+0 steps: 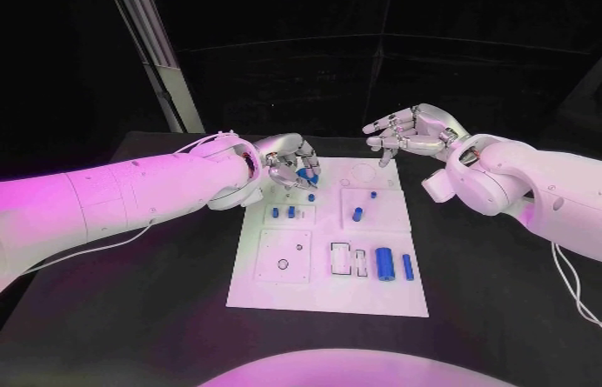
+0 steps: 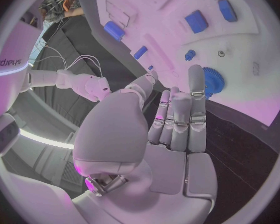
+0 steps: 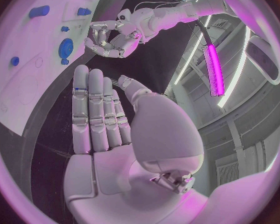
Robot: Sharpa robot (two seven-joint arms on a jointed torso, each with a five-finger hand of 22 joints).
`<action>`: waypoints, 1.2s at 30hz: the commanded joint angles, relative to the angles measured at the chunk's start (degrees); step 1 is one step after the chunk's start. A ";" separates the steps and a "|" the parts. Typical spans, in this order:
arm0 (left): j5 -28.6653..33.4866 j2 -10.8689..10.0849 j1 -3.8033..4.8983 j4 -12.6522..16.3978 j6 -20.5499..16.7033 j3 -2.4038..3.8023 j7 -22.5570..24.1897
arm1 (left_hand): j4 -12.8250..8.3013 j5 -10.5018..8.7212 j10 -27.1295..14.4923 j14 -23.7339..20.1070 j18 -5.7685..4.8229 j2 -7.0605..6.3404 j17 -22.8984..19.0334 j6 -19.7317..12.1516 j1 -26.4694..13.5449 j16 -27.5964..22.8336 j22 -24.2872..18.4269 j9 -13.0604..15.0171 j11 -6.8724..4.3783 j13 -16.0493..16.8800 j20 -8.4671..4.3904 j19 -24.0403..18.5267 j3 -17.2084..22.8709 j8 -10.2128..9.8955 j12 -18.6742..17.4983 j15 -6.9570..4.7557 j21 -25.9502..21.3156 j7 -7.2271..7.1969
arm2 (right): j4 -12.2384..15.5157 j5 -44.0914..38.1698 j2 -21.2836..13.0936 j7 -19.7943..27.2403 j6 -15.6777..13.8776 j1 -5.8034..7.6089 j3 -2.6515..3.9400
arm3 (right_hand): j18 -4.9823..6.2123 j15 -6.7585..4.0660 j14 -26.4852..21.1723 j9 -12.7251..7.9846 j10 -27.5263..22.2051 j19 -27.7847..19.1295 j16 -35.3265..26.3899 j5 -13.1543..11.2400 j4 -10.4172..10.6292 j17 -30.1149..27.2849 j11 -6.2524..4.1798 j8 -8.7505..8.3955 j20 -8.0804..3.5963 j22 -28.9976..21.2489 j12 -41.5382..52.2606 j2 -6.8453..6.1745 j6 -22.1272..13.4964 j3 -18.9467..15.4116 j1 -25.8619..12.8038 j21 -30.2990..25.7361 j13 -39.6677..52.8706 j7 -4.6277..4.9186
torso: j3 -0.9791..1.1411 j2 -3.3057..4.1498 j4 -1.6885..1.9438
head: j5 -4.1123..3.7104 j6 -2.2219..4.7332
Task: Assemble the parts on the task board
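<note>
The white task board (image 1: 329, 293) lies in the middle of the black table. A blue gear (image 1: 307, 176) lies at its far left corner. My left hand (image 1: 289, 165) hovers right beside the gear, fingers apart and nothing in its grasp. From the left wrist, the gear (image 2: 211, 79) sits just past the fingertips (image 2: 196, 74). My right hand (image 1: 414, 135) hangs above the board's far right corner, open and holding nothing. The right wrist view shows the gear (image 3: 67, 49) flat on the board, a little apart from my left hand (image 3: 112, 40).
Two blue cylinders (image 1: 384, 263) (image 1: 408, 266) lie at the board's near right. A blue cylinder stands in a square recess at mid-board, with small blue pieces (image 1: 291, 212) to its left. A slanted pale post (image 1: 157, 56) stands behind the table's left.
</note>
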 commanded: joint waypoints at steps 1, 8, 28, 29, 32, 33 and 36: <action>-9.81 1.19 -0.05 -1.44 -0.86 -0.10 1.05 | -0.26 -0.23 0.61 3.01 0.80 0.52 5.01 1.19 0.00 4.53 0.38 -0.75 -0.27 -1.01 -0.35 2.12 -0.91 -0.72 -0.40 -0.31 1.08 -0.18 | 0.04 0.04 0.16 0.56 0.42 0.10 0.03 | 0.11 -0.05 -0.29 0.04 -0.33 -0.56 0.21 0.18 0.12 0.09 -0.08 0.18 0.03 0.05 0.31 0.36 -0.34 0.38 0.00 -0.25 0.10 0.01 | 0.02 0.02 -0.04 | 0.01 0.11; -16.79 4.17 -0.73 -4.87 0.49 -0.36 -0.14 | -1.54 -0.12 1.52 7.11 -0.09 1.61 12.86 3.42 1.67 11.23 5.73 -2.54 -0.70 -3.70 -1.01 6.88 -1.10 -2.56 -1.34 -0.87 7.41 -0.79 | 0.00 -0.05 0.34 0.61 0.39 0.09 0.03 | 0.12 -0.06 -0.33 0.04 -0.36 -0.58 0.24 0.20 0.07 0.10 -0.09 0.20 0.03 0.07 0.34 0.37 -0.35 0.43 0.06 -0.24 0.10 0.01 | 0.03 0.03 -0.09 | 0.03 0.01; -19.79 7.89 -1.91 -9.31 6.14 -0.38 -2.09 | -2.26 -0.05 5.35 8.54 -1.85 2.12 12.56 7.19 1.54 12.49 16.21 -4.57 -1.38 -7.55 -1.69 10.96 0.54 -4.86 -3.60 -1.54 17.83 -1.52 | -0.01 -0.08 0.61 0.65 0.39 0.09 0.03 | 0.12 -0.06 -0.33 0.04 -0.36 -0.58 0.24 0.20 0.07 0.10 -0.09 0.20 0.03 0.07 0.34 0.37 -0.35 0.43 0.06 -0.24 0.10 0.01 | 0.07 -0.01 0.05 | -0.26 -0.20; -19.85 7.99 -1.95 -9.51 6.24 -0.38 -2.13 | -2.26 -0.05 5.47 8.55 -1.87 2.13 12.51 7.29 1.53 12.48 16.32 -4.61 -1.39 -7.62 -1.70 10.99 0.60 -4.90 -3.66 -1.55 17.93 -1.53 | -0.02 -0.08 0.63 0.65 0.39 0.09 0.03 | 0.12 -0.06 -0.33 0.04 -0.36 -0.58 0.24 0.20 0.07 0.10 -0.09 0.20 0.03 0.07 0.34 0.37 -0.35 0.43 0.06 -0.24 0.10 0.01 | 0.07 -0.01 0.05 | -0.26 -0.20; -19.98 8.30 -2.04 -10.06 6.57 -0.37 -2.21 | -2.30 -0.04 5.88 8.57 -1.94 2.21 12.23 7.63 1.50 12.41 16.76 -4.73 -1.45 -7.91 -1.74 11.11 0.83 -5.06 -3.90 -1.61 18.35 -1.59 | -0.04 -0.08 0.68 0.65 0.41 0.09 0.03 | 0.12 -0.06 -0.33 0.04 -0.36 -0.58 0.24 0.20 0.07 0.10 -0.09 0.20 0.03 0.07 0.34 0.37 -0.35 0.43 0.06 -0.24 0.10 0.01 | 0.06 -0.02 0.00 | -0.24 -0.26; -20.01 8.43 -2.07 -10.26 6.77 -0.36 -2.24 | -2.33 -0.03 6.05 8.58 -1.97 2.25 12.14 7.77 1.52 12.38 16.93 -4.77 -1.48 -8.01 -1.76 11.15 0.95 -5.11 -3.99 -1.62 18.50 -1.61 | -0.05 -0.08 0.70 0.65 0.42 0.09 0.03 | 0.12 -0.06 -0.33 0.04 -0.36 -0.58 0.24 0.20 0.07 0.10 -0.09 0.20 0.03 0.07 0.34 0.37 -0.35 0.43 0.06 -0.24 0.10 0.01 | 0.07 0.00 -0.03 | -0.22 -0.25; -20.06 8.68 -2.12 -10.59 7.31 -0.36 -2.29 | -2.43 -0.02 6.57 8.59 -2.03 2.34 11.90 8.17 1.54 12.33 17.31 -4.93 -1.55 -8.37 -1.81 11.23 1.32 -5.33 -4.33 -1.70 18.85 -1.69 | -0.06 -0.08 0.75 0.66 0.43 0.10 0.03 | 0.12 -0.06 -0.33 0.04 -0.36 -0.58 0.24 0.20 0.07 0.10 -0.09 0.20 0.03 0.07 0.34 0.37 -0.35 0.43 0.06 -0.24 0.10 0.01 | 0.09 -0.02 0.00 | -0.24 -0.27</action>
